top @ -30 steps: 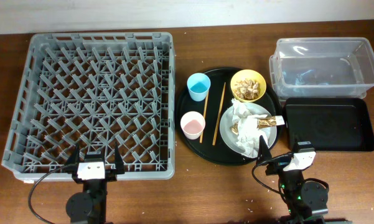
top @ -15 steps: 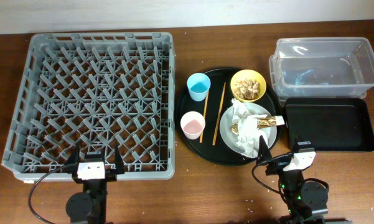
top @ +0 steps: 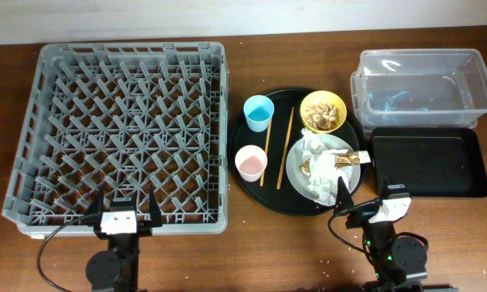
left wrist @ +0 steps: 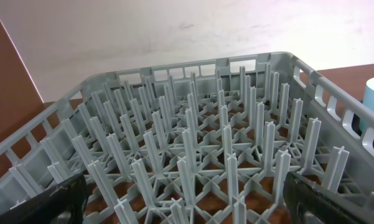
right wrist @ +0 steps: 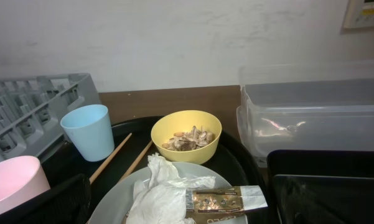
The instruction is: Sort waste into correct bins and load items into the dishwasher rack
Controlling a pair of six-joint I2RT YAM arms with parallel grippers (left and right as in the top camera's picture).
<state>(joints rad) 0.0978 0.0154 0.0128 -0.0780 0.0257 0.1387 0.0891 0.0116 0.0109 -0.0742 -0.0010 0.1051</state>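
Observation:
The grey dishwasher rack [top: 130, 49] holds nothing and fills the left half. My left gripper [top: 122, 204] stands open at its near edge, pegs between the fingers [left wrist: 37, 205]. On the round black tray lie a white plate [top: 344, 174] with tissues [top: 314, 150] and a gold wrapper [top: 348, 159], a yellow bowl [top: 323, 111] of nut scraps [right wrist: 187, 140], a blue cup [top: 258, 112], a pink-lined cup [top: 250, 163] and chopsticks [top: 277, 148]. My right gripper [top: 365, 193] is open just in front of the plate [right wrist: 112, 199], holding nothing.
The round black tray [top: 251, 191] sits between the rack and the bins. A clear tub [top: 421, 53] stands at the back right, and the shallow black tray [top: 425, 162] lies in front of it, close to my right gripper. Brown table runs along the front edge.

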